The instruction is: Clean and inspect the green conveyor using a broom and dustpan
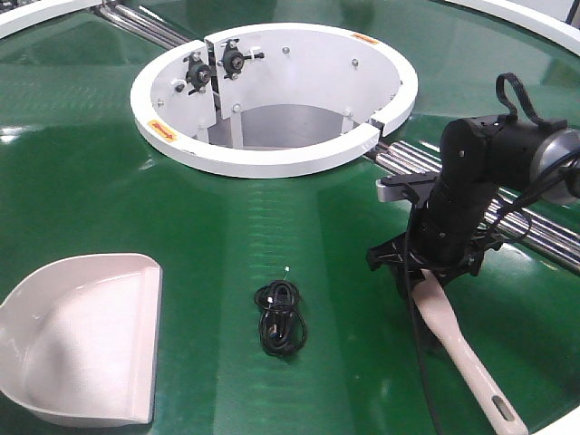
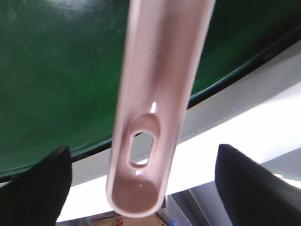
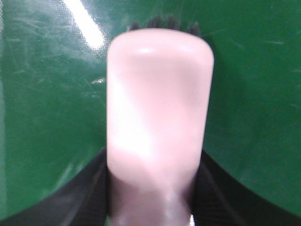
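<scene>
Now right end effector (image 3: 153,197) clenched on broom (image 3: 157,103), left end effector (image 2: 143,157) released around dustpan (image 2: 162,66) handle.

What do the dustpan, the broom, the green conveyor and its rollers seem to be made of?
The dustpan and the broom: probably moulded plastic, smooth, softly sheened, evenly coloured. The green conveyor: likely rubbery or PVC sheet, glossy, mirroring lights. The rollers: probably steel, with bright streak highlights.
</scene>
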Controlling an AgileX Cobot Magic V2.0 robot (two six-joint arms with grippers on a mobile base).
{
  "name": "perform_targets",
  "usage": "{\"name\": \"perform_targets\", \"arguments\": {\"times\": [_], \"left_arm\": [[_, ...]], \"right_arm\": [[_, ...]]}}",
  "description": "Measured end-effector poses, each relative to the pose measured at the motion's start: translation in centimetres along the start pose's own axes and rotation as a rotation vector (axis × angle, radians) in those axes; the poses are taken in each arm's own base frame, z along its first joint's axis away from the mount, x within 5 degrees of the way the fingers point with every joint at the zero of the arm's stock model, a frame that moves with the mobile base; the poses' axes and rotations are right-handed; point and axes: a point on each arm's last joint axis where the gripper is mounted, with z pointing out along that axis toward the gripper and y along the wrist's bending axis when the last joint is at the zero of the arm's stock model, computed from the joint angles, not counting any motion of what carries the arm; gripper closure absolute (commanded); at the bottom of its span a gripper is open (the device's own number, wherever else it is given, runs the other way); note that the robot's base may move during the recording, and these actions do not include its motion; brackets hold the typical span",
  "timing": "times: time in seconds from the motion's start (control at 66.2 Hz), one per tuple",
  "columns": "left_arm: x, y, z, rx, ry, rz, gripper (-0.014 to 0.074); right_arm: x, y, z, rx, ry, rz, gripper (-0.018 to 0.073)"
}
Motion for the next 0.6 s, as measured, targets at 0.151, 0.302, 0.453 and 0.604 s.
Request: {"name": "perform_targets", "arguments": {"times": [0.151,0.302,0.453,0.604], "left_arm": [[0.0,0.2,0.5,0.007,0.007,0.004,0.0126],[0.0,0.4,1.0,0.027,0.012,0.003,0.0290],[-0.1,0.7,1.4,0.031,0.010,0.008,0.0497],[-0.1,0.7,1.6,0.041,0.006,0.010,0.0622]], "right_arm": [[0.0,0.0,0.0,0.000,0.000,0.000,0.0569],[0.0,0.0,0.0,0.000,0.000,0.000,0.0569],[0.0,0.0,0.0,0.000,0.000,0.000,0.0569],[0.0,0.0,0.0,0.000,0.000,0.000,0.0569]]}}
